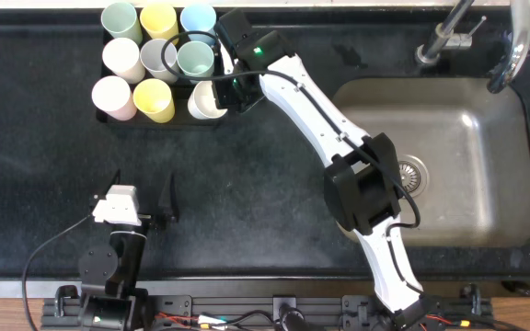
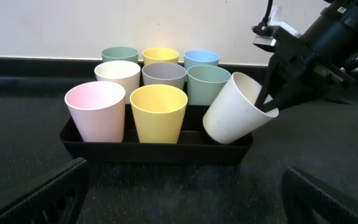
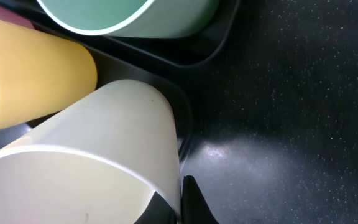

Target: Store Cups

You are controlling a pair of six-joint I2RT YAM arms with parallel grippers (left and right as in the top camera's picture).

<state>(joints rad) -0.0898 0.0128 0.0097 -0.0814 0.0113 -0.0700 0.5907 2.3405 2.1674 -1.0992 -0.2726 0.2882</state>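
Observation:
A black tray (image 1: 105, 118) at the counter's back left holds several upright cups, among them a pink cup (image 2: 96, 111), a yellow cup (image 2: 159, 112) and a green cup (image 2: 208, 83). My right gripper (image 1: 229, 91) is shut on the rim of a white cup (image 2: 232, 118). That cup leans toward the sink, with its base at the tray's near right corner. In the right wrist view the white cup (image 3: 86, 165) lies beside the yellow cup (image 3: 33, 71) and the tray's rim (image 3: 188, 59). My left gripper (image 1: 144, 195) stands open over bare counter, well short of the tray.
A steel sink (image 1: 486, 129) with a tap (image 1: 449, 37) takes up the right side. The right arm (image 1: 316, 106) stretches diagonally across the middle. Dark counter lies between the tray and my left gripper (image 2: 185, 199).

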